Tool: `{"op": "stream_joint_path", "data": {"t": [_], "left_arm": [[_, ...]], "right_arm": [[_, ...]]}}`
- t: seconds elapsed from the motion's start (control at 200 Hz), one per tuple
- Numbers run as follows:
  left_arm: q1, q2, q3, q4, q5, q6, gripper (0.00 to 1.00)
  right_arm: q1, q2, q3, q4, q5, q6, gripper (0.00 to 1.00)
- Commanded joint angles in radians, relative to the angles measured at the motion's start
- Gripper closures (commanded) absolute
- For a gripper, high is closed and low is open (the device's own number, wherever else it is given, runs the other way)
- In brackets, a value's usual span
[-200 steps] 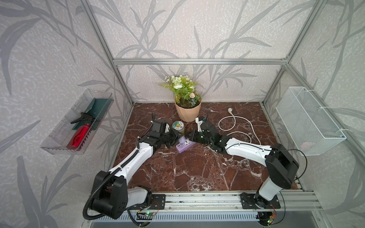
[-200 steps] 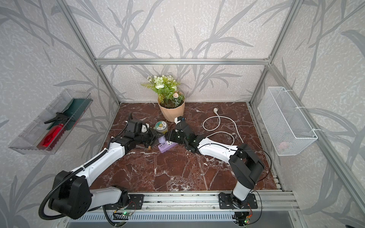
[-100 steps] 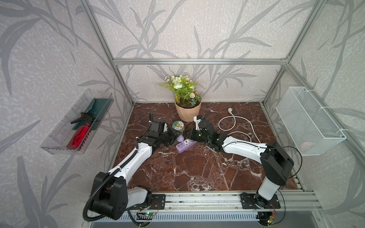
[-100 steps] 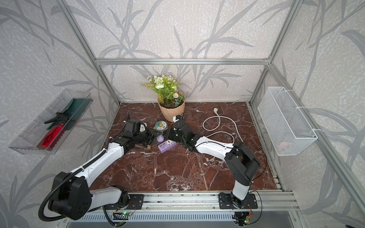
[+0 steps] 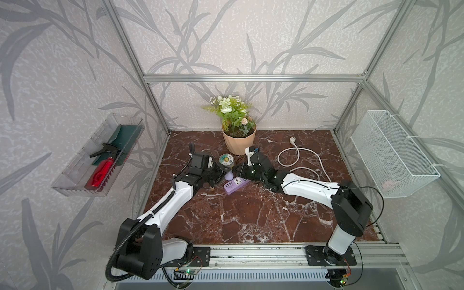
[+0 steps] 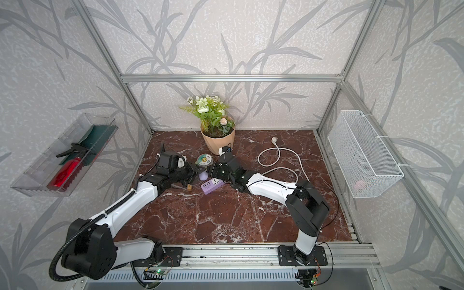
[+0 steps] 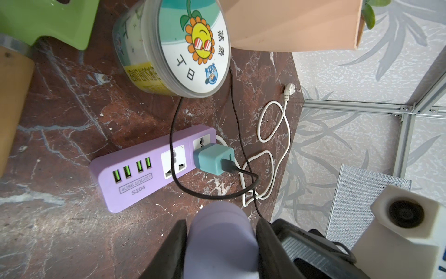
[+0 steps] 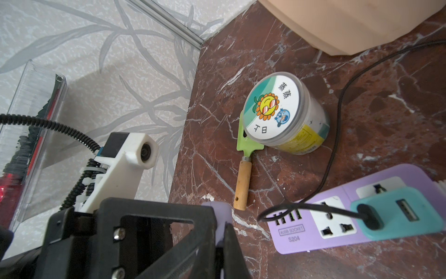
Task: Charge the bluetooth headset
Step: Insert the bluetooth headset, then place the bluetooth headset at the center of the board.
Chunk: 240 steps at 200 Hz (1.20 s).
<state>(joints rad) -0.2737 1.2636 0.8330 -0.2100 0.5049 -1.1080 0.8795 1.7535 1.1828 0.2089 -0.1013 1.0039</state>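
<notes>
The left hand [image 7: 220, 224] pinches the bluetooth headset [image 7: 220, 246], whose long axis runs out along its fingers. The right hand [image 5: 236, 171], pressed together, sits just beside the case and nearer its free end. Only the left wrist view shows the black cable [image 7: 242, 171] leading toward that hand. Its plug and the case's port stay hidden.

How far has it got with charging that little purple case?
Done: the teal cube charger sits in the purple power strip, with a black cable plugged into it. In hand: the left hand grips the small lavender pill-shaped case, and the closed right hand is beside it, seemingly with the cable's free end. Left: pushing that end into the case; no connection shows yet.
</notes>
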Motion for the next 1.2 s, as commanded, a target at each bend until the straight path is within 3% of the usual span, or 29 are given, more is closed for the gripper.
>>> {"op": "stream_joint_path", "data": {"t": [0.0,0.365,0.51,0.706,0.911,1.196], "left_arm": [[-0.044,-0.027,0.119,0.445,0.185,-0.079,1.0],[-0.044,-0.057,0.105,0.436,0.178,-0.082,1.0],[-0.042,-0.076,0.092,0.382,0.177,-0.049,1.0],[-0.037,-0.102,0.061,0.292,0.169,-0.006,1.0],[-0.029,-0.096,0.079,0.161,0.134,0.084,1.0],[-0.013,-0.092,0.119,0.037,0.128,0.187,1.0]], "right_arm": [[0.174,0.044,-0.003,-0.046,-0.263,0.013,1.0],[0.171,0.034,-0.058,0.04,-0.216,0.068,1.0],[0.115,-0.031,-0.123,0.08,-0.206,0.08,0.78],[0.07,-0.154,-0.15,0.018,-0.185,0.021,0.63],[0.059,-0.245,-0.16,-0.056,-0.213,-0.041,0.58],[0.029,-0.454,-0.315,-0.125,-0.236,-0.141,0.57]]}}
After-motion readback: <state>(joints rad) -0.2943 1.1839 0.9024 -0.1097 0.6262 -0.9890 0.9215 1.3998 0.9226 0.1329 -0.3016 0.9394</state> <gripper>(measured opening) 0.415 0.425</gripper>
